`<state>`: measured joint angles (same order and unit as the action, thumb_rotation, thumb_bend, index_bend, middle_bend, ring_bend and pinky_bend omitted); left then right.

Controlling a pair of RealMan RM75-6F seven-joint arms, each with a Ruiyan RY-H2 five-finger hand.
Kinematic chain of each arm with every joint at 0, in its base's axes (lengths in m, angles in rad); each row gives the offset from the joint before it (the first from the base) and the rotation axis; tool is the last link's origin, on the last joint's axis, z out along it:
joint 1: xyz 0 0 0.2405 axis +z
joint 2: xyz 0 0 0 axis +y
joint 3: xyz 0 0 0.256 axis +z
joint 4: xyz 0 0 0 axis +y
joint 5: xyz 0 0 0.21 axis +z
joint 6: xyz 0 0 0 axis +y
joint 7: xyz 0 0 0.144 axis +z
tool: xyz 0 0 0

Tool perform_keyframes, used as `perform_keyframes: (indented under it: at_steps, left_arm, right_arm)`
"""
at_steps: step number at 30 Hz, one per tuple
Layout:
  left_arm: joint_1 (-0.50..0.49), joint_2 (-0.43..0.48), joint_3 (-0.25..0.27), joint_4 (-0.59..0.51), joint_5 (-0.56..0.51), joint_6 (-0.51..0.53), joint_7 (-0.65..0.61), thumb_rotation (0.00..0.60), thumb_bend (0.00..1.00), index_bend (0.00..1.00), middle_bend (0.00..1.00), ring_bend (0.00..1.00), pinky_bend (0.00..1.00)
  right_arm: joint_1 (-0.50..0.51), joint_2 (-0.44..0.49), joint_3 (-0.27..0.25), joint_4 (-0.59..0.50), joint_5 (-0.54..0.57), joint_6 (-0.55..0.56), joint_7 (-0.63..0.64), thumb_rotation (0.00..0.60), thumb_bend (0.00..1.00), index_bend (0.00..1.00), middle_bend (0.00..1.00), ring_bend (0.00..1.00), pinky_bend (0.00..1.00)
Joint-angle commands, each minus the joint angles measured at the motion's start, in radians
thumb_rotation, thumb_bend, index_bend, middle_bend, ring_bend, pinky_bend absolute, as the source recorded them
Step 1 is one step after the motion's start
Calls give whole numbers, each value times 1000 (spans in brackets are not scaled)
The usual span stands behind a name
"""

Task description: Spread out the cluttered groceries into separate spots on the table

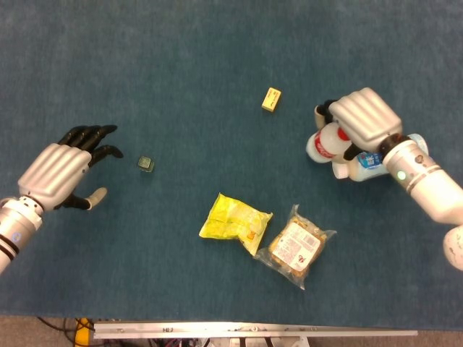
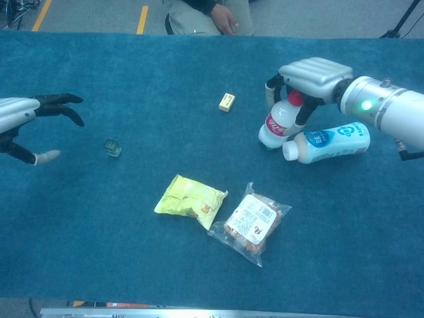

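Two hands in play: the right hand (image 2: 309, 74) grips the tilted red-labelled white plastic bottle (image 2: 278, 122), beside the blue-labelled white bottle (image 2: 326, 143) lying flat. Left hand (image 1: 59, 169) hovers open near a small dark cube (image 1: 146, 164). Yellow snack bag (image 1: 234, 220) touches the clear pastry packet (image 1: 295, 246).
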<state>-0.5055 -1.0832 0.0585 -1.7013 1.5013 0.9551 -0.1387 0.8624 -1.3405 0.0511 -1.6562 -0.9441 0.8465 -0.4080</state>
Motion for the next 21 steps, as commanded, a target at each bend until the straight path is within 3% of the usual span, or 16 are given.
perform_keyframes:
  at_steps: [1, 9, 21]
  left_arm:
    - [-1, -2, -1, 1, -2, -2, 1, 600, 357, 238, 39, 0, 44]
    - [-5, -14, 1, 5, -3, -14, 7, 600, 357, 238, 39, 0, 44]
    - [-14, -31, 1, 12, -6, -29, 15, 600, 358, 238, 39, 0, 44]
  right_arm:
    - [-4, 13, -3, -4, 8, -2, -1, 600, 17, 469, 499, 529, 725]
    - [-22, 56, -7, -8, 16, -4, 12, 600, 17, 378, 478, 489, 688]
    - [-64, 110, -8, 16, 0, 25, 38, 600, 18, 374, 476, 486, 681]
